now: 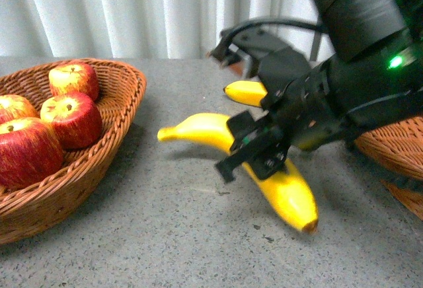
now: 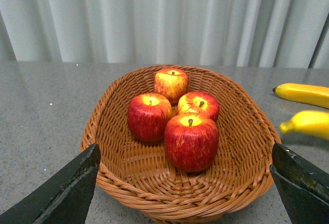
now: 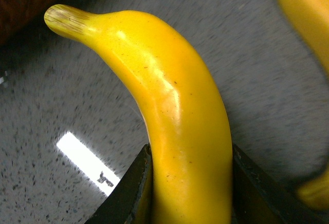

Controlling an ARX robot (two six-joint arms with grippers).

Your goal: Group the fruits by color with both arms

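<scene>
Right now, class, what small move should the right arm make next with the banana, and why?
Probably carry the banana over to the right basket: the right gripper has a finger pressed on each side of it, and the wicker basket on the right, apart from the apples, lies close by.

The apples are red streaked yellow, the bananas yellow with brown tips, the basket brown.
</scene>
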